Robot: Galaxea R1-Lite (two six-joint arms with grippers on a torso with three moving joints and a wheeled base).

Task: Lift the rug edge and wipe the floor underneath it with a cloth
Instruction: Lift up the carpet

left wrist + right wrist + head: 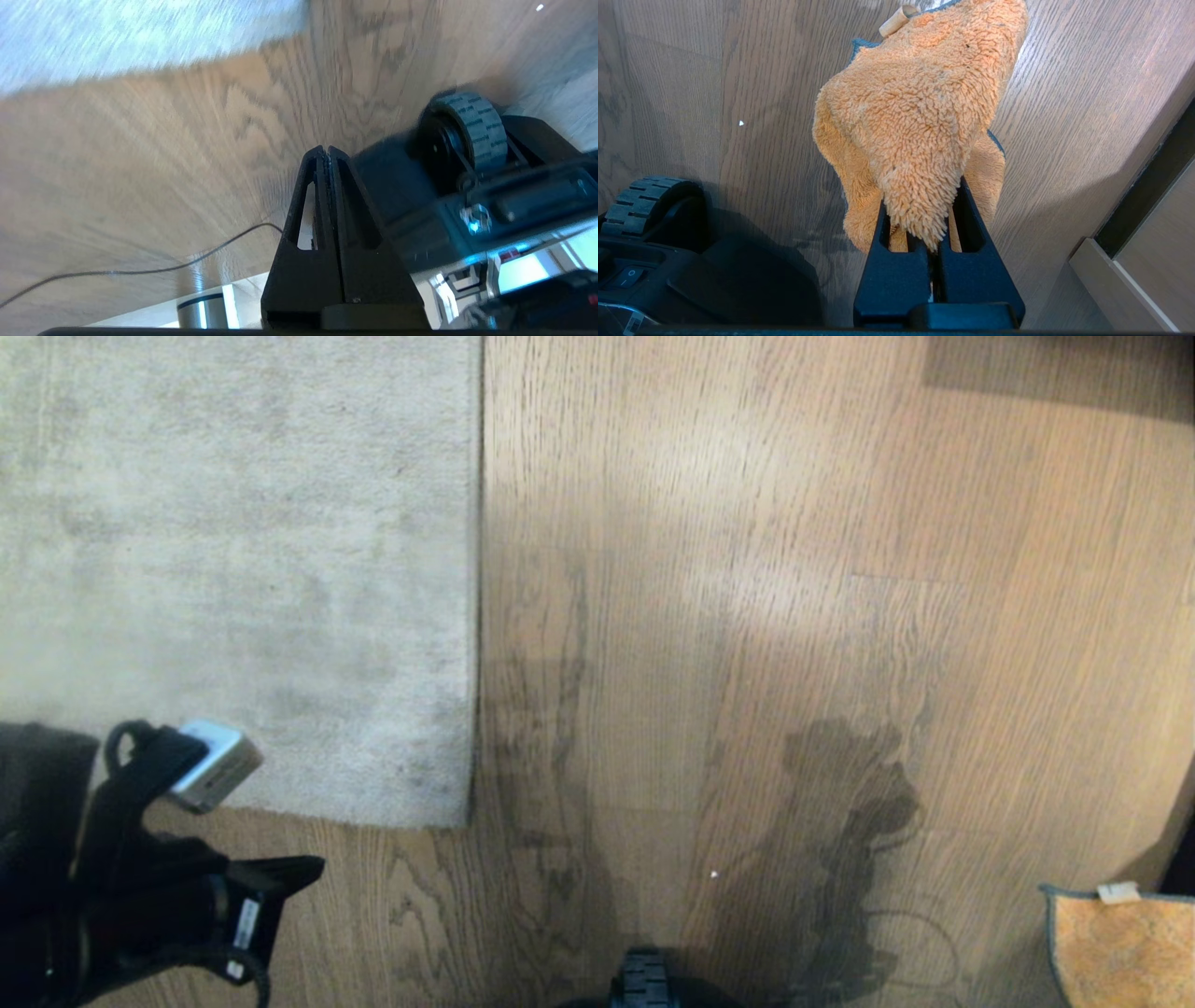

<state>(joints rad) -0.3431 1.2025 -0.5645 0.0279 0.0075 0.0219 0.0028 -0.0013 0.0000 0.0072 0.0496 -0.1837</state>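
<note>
left gripper (327, 151): sitting closed, empty, near rug edge (471, 616) corner
right gripper (931, 219): clamping cloth (920, 116) above floor (747, 569)

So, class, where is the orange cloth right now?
The orange cloth hangs clamped in the right gripper above the wood floor, at the head view's lower right, far from the rug corner.

Light brown wood-plank floor (803, 569) with dark wavy grain carries a soft sheen and shadows; a thin dark cable (140, 270) trails across it.
</note>
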